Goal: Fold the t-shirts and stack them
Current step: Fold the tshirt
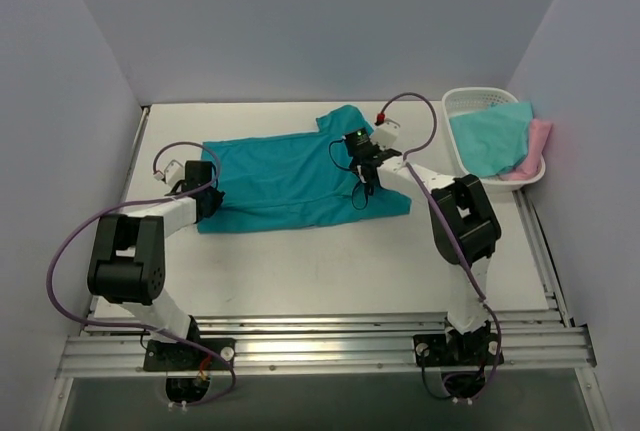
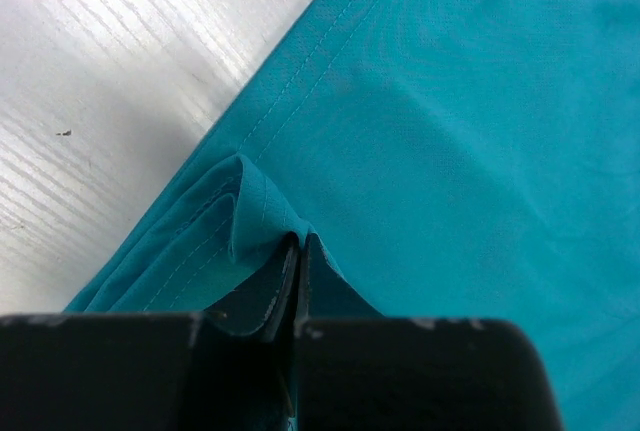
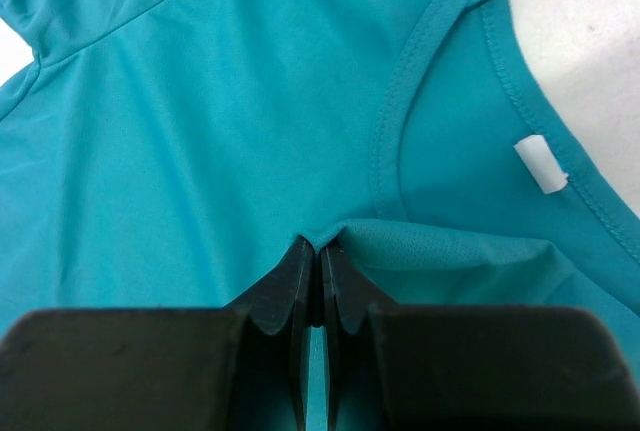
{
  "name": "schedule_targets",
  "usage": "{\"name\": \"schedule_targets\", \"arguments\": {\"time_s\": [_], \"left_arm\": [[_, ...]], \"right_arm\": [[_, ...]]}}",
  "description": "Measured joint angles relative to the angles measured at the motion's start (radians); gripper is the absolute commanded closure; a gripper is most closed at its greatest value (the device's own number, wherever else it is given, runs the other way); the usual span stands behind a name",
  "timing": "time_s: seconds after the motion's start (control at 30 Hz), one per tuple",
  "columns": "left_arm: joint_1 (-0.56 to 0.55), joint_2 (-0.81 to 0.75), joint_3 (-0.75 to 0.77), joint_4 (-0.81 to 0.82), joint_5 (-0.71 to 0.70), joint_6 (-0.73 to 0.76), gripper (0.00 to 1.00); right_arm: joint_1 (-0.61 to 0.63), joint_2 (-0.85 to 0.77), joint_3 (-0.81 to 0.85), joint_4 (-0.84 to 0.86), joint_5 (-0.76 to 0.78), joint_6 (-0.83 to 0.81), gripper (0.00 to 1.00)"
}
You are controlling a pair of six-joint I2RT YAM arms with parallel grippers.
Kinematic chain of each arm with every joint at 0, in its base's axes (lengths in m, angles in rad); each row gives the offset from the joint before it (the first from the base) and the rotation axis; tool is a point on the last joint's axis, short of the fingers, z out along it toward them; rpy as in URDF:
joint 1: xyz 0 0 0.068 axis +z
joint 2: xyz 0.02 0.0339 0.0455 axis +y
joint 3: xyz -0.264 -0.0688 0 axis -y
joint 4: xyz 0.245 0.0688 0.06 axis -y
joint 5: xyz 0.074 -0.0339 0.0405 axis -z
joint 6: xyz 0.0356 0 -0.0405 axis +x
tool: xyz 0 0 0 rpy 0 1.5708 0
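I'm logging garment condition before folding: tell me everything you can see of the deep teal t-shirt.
The deep teal t-shirt is thin, smooth knit cloth with double-stitched edges and a small white label at the neckline. It lies spread mostly flat on the white table, one sleeve pointing to the far side. The left gripper is shut on a fold at its edge; the right gripper pinches cloth near the neckline.

Teal tee (image 1: 290,176): soft matt cloth, fine weave, double-stitched hems.
Tabletop (image 2: 110,71): white, faint streaked grain, slight sheen.
Left gripper (image 2: 298,243), right gripper (image 3: 318,247): black, matt.
Basket (image 1: 465,101): white slotted plastic, smooth.
Aqua tee (image 1: 490,136), pink tee (image 1: 540,137): matt cloth.
Front rail (image 1: 320,346): bare ribbed metal, satin.
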Motion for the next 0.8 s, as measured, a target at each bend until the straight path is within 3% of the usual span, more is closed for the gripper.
{"name": "schedule_targets", "arguments": {"time_s": [0.2,0.23,0.27,0.3,0.33,0.37,0.4,0.8], "left_arm": [[0.006,0.039,0.044,0.0,-0.003,0.002,0.98],[0.006,0.044,0.051,0.0,-0.004,0.002,0.97],[0.006,0.05,0.057,0.0,-0.005,0.002,0.8],[0.008,0.056,0.065,-0.001,-0.005,0.004,0.66],[0.01,0.063,0.072,-0.002,-0.004,0.006,0.34],[0.011,0.068,0.08,-0.002,-0.004,0.004,0.17],[0.013,0.074,0.088,-0.004,-0.006,0.007,0.05],[0.055,0.038,0.212,-0.053,-0.003,0.04,0.06]], "right_arm": [[-0.012,0.005,0.013,0.0,0.012,0.0,1.0],[-0.012,0.009,0.019,0.0,0.015,0.0,0.9],[-0.012,0.015,0.025,0.001,0.017,0.003,0.76],[-0.013,0.023,0.031,0.002,0.018,0.004,0.38],[-0.013,0.03,0.04,0.001,0.021,-0.001,0.19],[-0.013,0.035,0.042,0.002,0.023,-0.004,0.02],[-0.013,0.042,0.043,0.009,0.025,-0.002,0.0],[-0.035,0.069,0.236,0.035,0.066,-0.088,0.0]]}}
